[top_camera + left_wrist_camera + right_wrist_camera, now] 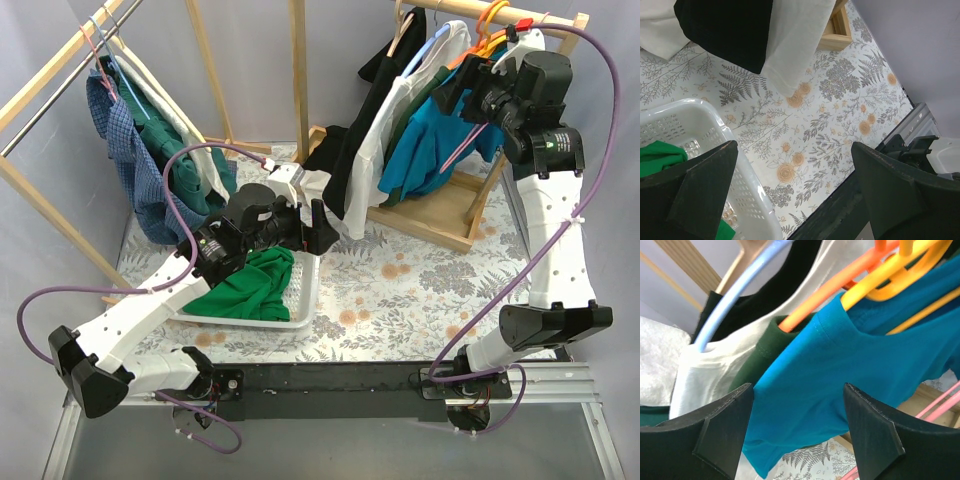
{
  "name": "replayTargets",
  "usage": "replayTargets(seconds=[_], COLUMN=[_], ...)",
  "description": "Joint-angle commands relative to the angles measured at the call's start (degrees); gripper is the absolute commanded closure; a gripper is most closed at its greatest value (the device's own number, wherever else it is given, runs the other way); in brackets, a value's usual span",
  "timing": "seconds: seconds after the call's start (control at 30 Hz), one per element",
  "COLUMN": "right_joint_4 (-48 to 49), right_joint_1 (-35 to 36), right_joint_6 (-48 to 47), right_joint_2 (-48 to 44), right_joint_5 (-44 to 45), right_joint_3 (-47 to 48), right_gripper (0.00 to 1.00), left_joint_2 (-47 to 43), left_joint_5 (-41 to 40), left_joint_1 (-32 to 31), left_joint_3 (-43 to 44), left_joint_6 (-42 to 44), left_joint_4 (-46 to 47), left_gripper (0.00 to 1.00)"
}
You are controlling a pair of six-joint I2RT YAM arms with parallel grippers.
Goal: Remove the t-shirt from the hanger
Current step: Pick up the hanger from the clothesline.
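Note:
A teal t-shirt (432, 145) hangs on a yellow hanger (900, 270) at the right rack, beside a dark green shirt on an orange hanger (840, 285). My right gripper (465, 85) is open, raised near the rack's rail, its fingers either side of the teal shirt's shoulder (805, 390) without touching it. My left gripper (318, 228) is open and empty above the right edge of the white basket (305, 290), which holds a green t-shirt (245, 290). In the left wrist view its fingers (695, 195) frame the basket rim (747, 175) and the floral cloth.
White and black shirts (365, 150) hang left of the teal one, reaching the table. A second rack at the left holds blue checked and green garments (140, 160). A wooden post (298, 80) stands between the racks. A pink hanger (470, 135) dangles by the right gripper.

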Motion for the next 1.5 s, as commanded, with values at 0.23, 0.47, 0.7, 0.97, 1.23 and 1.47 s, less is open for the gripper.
replayTargets(seconds=[0.23, 0.47, 0.7, 0.97, 1.23, 1.47], right_joint_4=[-1.56, -4.72, -4.38, -2.97, 0.89, 2.65], right_joint_1=[-0.44, -0.44, -0.35, -0.26, 0.00, 1.75], right_joint_6=[-3.96, -6.07, -6.95, -6.25, -4.49, -3.61], right_joint_2=[-5.80, -6.43, -8.45, -7.48, -7.39, -6.16], right_joint_5=[11.62, 16.46, 16.74, 9.79, 3.21, 1.87], right_joint_3=[-4.71, -3.05, -1.99, -0.94, -3.30, -4.27], right_gripper=[0.24, 0.35, 0.41, 0.30, 0.30, 0.27], left_joint_2=[-2.14, -2.14, -2.32, -2.14, -2.40, -2.67], left_joint_5=[0.36, 0.62, 0.62, 0.89, 0.62, 0.53], left_joint_1=[-0.14, -0.14, -0.14, -0.14, -0.14, -0.14], left_joint_3=[-1.19, -1.72, -2.16, -1.63, -2.07, -2.42], left_joint_6=[-0.56, -0.83, -0.92, -0.83, -1.00, -0.92], left_joint_4=[0.26, 0.53, 0.62, 0.62, 0.62, 0.53], left_gripper=[0.02, 0.02, 0.02, 0.02, 0.02, 0.02])
